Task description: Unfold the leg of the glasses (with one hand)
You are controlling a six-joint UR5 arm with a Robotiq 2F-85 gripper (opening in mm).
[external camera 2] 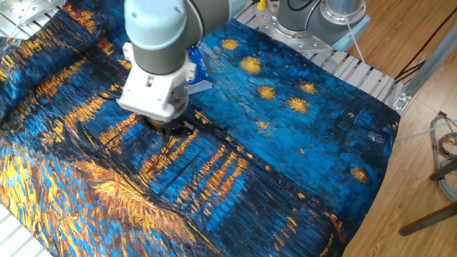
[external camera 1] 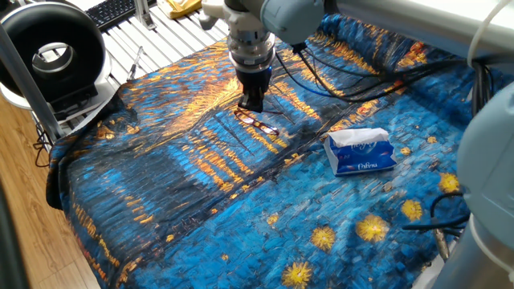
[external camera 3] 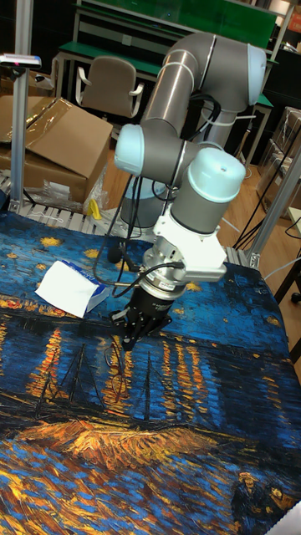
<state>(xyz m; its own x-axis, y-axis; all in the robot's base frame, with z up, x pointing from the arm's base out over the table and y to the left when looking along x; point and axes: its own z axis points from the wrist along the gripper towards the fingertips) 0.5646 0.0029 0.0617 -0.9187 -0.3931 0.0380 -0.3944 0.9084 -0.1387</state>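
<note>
The glasses (external camera 1: 259,123) lie flat on the blue and orange painted cloth (external camera 1: 201,201), a small thin dark frame with clear lenses. My gripper (external camera 1: 251,104) points straight down at their far end, tips raised above the cloth. Its black fingers are pressed together, and they hold nothing. In the other fixed view the grey wrist hides most of the gripper (external camera 2: 166,128) and the glasses. In the tall fixed view the gripper (external camera 3: 130,337) hovers just above the thin loops of the glasses (external camera 3: 113,355).
A blue-white tissue pack (external camera 1: 361,152) lies to the right of the glasses. Black cables (external camera 1: 361,76) trail over the cloth behind it. A round black ring device (external camera 1: 52,52) and a keyboard (external camera 1: 112,10) sit off the table's far left. The arm's bulky grey segment (external camera 1: 490,128) fills the right edge.
</note>
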